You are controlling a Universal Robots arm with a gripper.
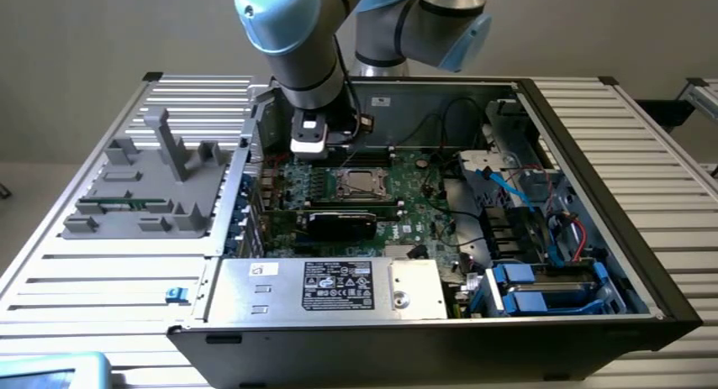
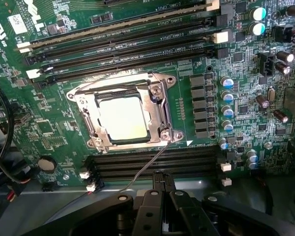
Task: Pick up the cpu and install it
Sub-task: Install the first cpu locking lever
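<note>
Obs: cpu (image 2: 119, 118) is lying flat inside the socket frame (image 2: 157, 113) on the motherboard (image 1: 421, 208), near the centre of the exterior view. Gripper (image 2: 162, 179) is hovering above the board, just up and left of the socket in that view, fingers clenched together and gripping nothing. Pick and placement are looking done; whether the frame is latched, cannot tell

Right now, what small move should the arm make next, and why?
Probably lift the pincer straight up, away from the board: the chip already lies inside the socket, and the pincer is shut, holding nothing.
</note>
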